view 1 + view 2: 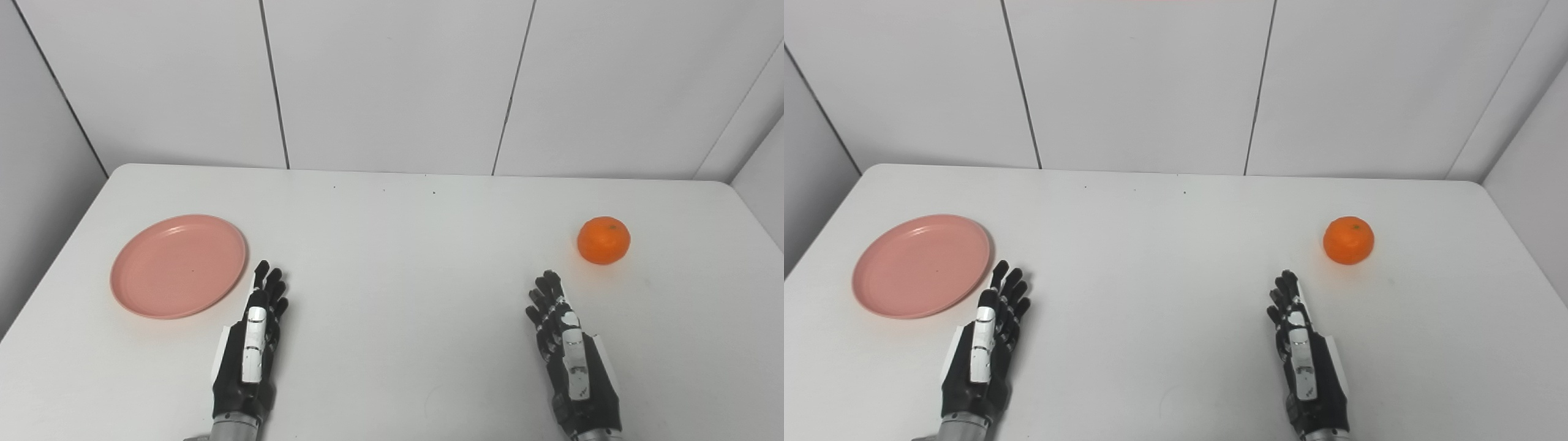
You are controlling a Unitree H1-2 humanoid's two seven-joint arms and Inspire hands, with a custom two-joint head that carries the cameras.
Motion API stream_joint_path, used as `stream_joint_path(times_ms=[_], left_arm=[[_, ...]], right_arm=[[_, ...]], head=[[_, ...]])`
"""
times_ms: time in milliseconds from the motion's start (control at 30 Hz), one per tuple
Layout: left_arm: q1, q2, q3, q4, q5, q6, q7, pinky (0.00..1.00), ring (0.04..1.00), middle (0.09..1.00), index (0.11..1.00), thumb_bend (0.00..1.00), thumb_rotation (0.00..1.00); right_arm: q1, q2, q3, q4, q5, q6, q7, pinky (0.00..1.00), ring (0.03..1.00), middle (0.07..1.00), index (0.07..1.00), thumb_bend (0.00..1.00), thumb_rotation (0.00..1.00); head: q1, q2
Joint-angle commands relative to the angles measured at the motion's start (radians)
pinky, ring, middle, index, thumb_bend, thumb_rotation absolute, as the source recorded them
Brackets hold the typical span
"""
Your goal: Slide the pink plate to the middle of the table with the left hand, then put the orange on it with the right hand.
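Nothing has been touched yet, by the look of it. The pink plate (178, 266) lies flat at the left side of the white tabletop (392, 245), well away from the middle. It is shallow, round, matte like plastic. The left robot hand (251, 349) waits just beside its near rim, fingers straight and empty, placed to push. The orange (604, 240) — dimpled, slightly glossy — sits far right, near the right robot hand (569, 355), likewise open and holding nothing.
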Motion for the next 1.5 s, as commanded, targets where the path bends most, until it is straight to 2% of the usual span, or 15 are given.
stream_joint_path(times_ms=[0,333,867,1000,1233,1467], left_arm=[[0.031,0.018,-0.002,-0.022,-0.008,-0.005,-0.011,1.00,1.000,1.000,1.000,0.71,1.00],[0.031,0.016,0.001,-0.025,-0.016,0.002,-0.013,1.00,1.000,1.000,1.000,0.71,1.00],[0.030,0.018,0.002,-0.019,-0.031,0.005,-0.018,1.00,1.000,1.000,1.000,0.70,1.00],[0.033,0.008,-0.004,-0.015,-0.020,0.003,-0.011,1.00,1.000,1.000,1.000,0.69,1.00],[0.035,-0.019,-0.031,0.003,0.015,-0.009,0.007,1.00,1.000,1.000,1.000,0.72,1.00],[0.034,-0.041,-0.062,0.025,0.049,-0.031,0.030,1.00,1.000,1.000,1.000,0.67,1.00]], right_arm=[[0.008,-0.003,0.000,0.022,0.007,-0.032,0.011,1.00,1.000,0.990,0.988,0.83,1.00],[0.001,-0.001,0.011,0.032,0.009,-0.038,0.018,1.00,1.000,0.981,0.980,0.80,1.00],[-0.025,0.006,0.019,0.095,-0.001,-0.093,0.027,1.00,1.000,0.985,0.983,0.80,1.00],[-0.026,-0.002,0.013,0.107,0.004,-0.106,0.031,1.00,1.000,0.984,0.982,0.79,1.00],[-0.025,-0.034,-0.004,0.127,0.032,-0.118,0.060,1.00,1.000,1.000,1.000,0.82,1.00],[-0.029,-0.060,-0.021,0.163,0.061,-0.149,0.076,1.00,1.000,1.000,1.000,0.82,1.00]], head=[[0.001,0.000],[0.003,0.002],[0.003,-0.011],[0.036,-0.028],[0.140,-0.064],[0.210,-0.096]])
